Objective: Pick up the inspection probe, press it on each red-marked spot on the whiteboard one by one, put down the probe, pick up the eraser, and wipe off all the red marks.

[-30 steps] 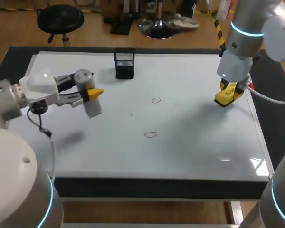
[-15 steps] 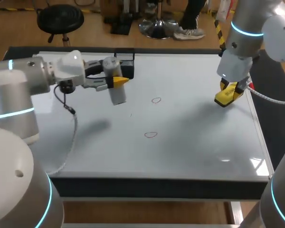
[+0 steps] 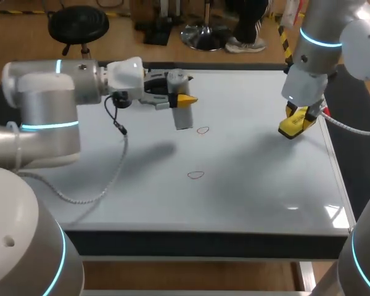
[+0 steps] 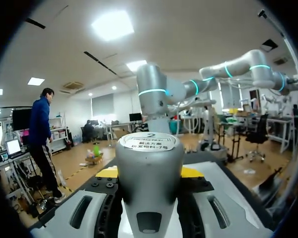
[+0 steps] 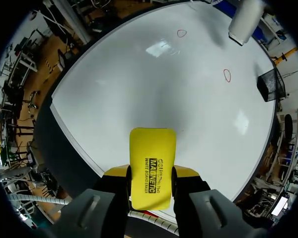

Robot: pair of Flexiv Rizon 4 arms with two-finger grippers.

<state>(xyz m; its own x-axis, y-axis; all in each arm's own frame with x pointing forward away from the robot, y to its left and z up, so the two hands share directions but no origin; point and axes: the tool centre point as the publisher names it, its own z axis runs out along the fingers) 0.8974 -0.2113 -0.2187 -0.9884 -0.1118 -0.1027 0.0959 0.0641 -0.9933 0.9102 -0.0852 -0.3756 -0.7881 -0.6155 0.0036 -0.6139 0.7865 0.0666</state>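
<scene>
My left gripper (image 3: pixel 184 100) is shut on the grey-white inspection probe (image 3: pixel 182 114), held upright above the whiteboard (image 3: pixel 265 185). The probe's lower end hangs just left of the farther red mark (image 3: pixel 202 130). A second red mark (image 3: pixel 196 175) lies nearer the front. In the left wrist view the probe (image 4: pixel 150 168) fills the gap between the fingers. My right gripper (image 3: pixel 298 123) hovers at the board's right edge, shut on the yellow eraser (image 3: pixel 294 126). The right wrist view shows the eraser (image 5: pixel 152 167) between the fingers, both red marks (image 5: pixel 182 33) (image 5: pixel 227 75) and the probe (image 5: pixel 244 20) ahead.
A black mesh holder (image 5: pixel 266 84) stands near the board's far edge, mostly hidden behind my left gripper in the head view. A cable (image 3: pixel 120 154) dangles from my left wrist over the board's left half.
My left arm has swung rightwards across the board with the probe, from the left edge to beside the farther red mark. The right arm has stayed put.
</scene>
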